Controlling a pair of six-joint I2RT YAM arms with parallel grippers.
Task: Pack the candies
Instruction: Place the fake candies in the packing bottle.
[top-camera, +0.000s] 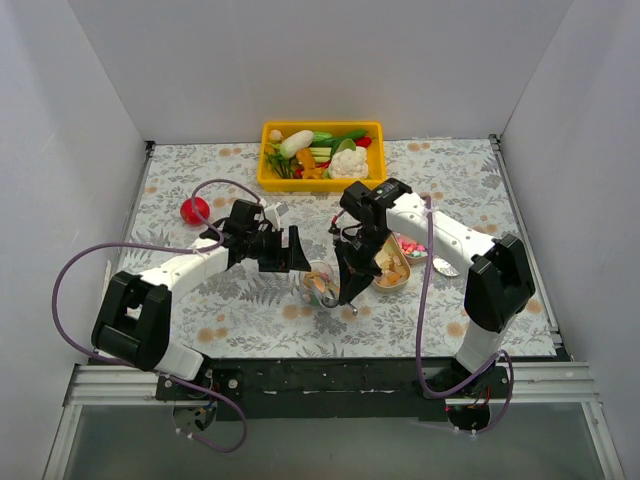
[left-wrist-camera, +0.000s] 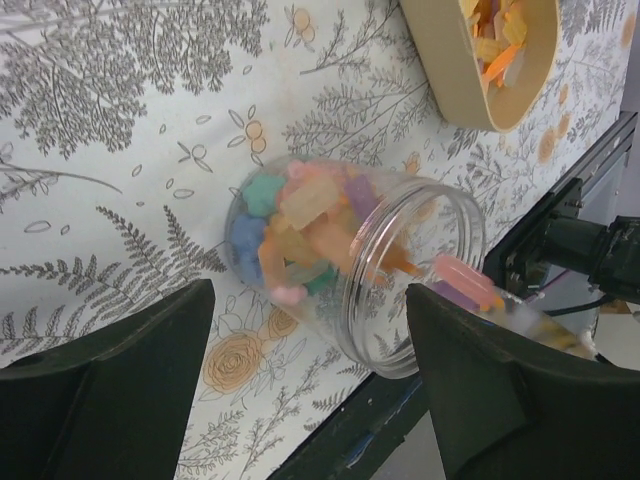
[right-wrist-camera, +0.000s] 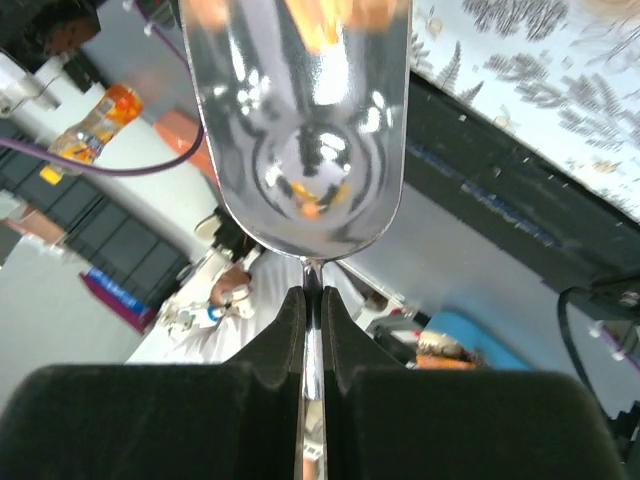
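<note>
Worktop (top-camera: 240, 310): we see a leaf-and-flower patterned sheet inside white walls, with a yellow bin (top-camera: 268, 182) of toy vegetables (top-camera: 348, 160) at the far edge and a red ball (top-camera: 194, 210) on the left.
Jar (left-wrist-camera: 415, 330): clear and without a lid, it stands upright near the middle, its mouth facing up.
Candies (left-wrist-camera: 300, 225): pastel and orange pieces are heaped in the closed end of the jar. More sit in a tan bowl (left-wrist-camera: 470, 80) just right of it, and pink ones in a second bowl (top-camera: 412, 247) further right.
Right end effector (right-wrist-camera: 313, 310): it is clamped tight on the thin handle of a metal scoop (right-wrist-camera: 300, 130). The scoop's tip is at the jar mouth, carrying a few pieces.
Left end effector (left-wrist-camera: 310, 400): the fingers are spread wide, hovering over the jar, and we see them gripping nothing.
Done: we judge a good part of the jar filled.
Left: both bowls have candies to transfer, and this scoopful is not yet inside.
</note>
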